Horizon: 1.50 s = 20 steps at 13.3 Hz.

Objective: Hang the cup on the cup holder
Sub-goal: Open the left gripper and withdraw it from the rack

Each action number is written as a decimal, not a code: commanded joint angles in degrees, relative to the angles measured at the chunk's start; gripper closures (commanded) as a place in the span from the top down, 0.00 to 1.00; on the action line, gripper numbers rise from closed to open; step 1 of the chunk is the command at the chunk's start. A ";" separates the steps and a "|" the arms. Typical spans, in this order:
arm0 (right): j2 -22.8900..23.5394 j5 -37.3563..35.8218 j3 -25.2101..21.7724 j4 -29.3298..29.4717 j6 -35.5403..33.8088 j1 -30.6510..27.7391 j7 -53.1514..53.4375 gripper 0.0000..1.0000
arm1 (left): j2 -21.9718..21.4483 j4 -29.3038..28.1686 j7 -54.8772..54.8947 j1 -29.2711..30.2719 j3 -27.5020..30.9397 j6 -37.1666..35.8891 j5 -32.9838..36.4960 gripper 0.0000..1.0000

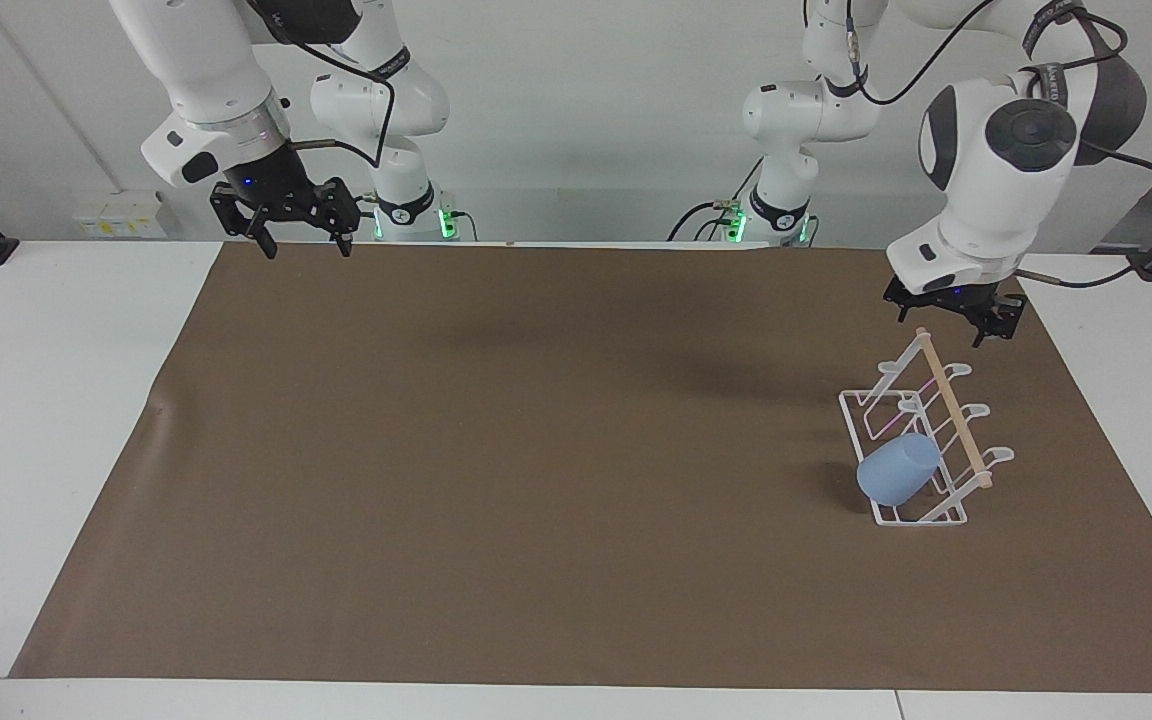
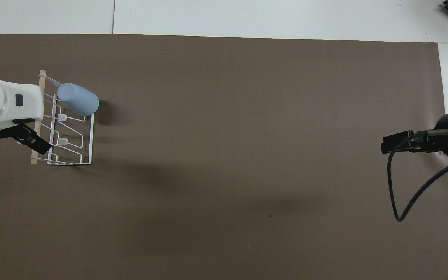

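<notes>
The light-blue cup (image 1: 898, 470) (image 2: 78, 99) rests tilted over a prong of the white wire cup holder (image 1: 951, 410) (image 2: 91, 136), at the holder's end farthest from the robots. The holder stands on the brown mat at the left arm's end of the table. My left gripper (image 1: 944, 326) (image 2: 30, 138) hovers open and empty just above the holder's end nearest the robots, touching nothing. My right gripper (image 1: 307, 247) (image 2: 401, 142) waits open and empty, raised over the mat's edge at the right arm's end.
A brown mat (image 1: 536, 450) covers most of the white table (image 1: 56, 400). Black cables hang from both wrists. The holder with the cup is the only object standing on the mat.
</notes>
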 commanded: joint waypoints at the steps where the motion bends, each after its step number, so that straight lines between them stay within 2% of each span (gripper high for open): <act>1: -0.43 0.15 0.31 0.14 -1.10 -0.70 0.71 1.00 | -2.58 0.17 -3.04 3.65 -0.55 0.76 -7.15 1.00; 4: -0.43 0.24 0.31 0.14 -1.10 -0.62 0.71 1.00 | -4.95 -3.08 -4.20 4.10 -0.55 -2.48 -7.26 1.00; 7: -0.43 0.24 0.31 0.14 -1.10 -0.70 0.71 1.00 | -5.04 -2.65 -5.95 4.19 -0.63 -2.14 -8.48 1.00; 8: -0.43 0.15 0.31 0.14 -1.10 -0.62 0.71 1.00 | -4.96 -2.04 -6.13 4.54 -0.55 -1.61 -10.84 1.00; 10: -0.43 0.24 0.31 0.14 -1.10 -0.70 0.71 1.00 | -4.17 0.85 -7.01 4.98 -0.55 -2.04 -10.51 1.00; 12: -0.43 0.24 0.31 0.14 -1.10 -0.62 0.71 1.00 | -4.16 1.66 -13.14 5.50 -0.98 -2.75 -10.95 1.00; 15: -0.43 0.24 0.31 0.14 -1.10 -0.62 0.71 1.00 | -3.38 5.25 -16.75 4.28 -0.46 -5.38 -12.27 1.00; 20: -0.43 0.24 0.31 0.14 -1.10 -0.62 0.71 1.00 | -3.02 7.81 -19.58 -2.92 7.97 -6.44 -12.45 1.00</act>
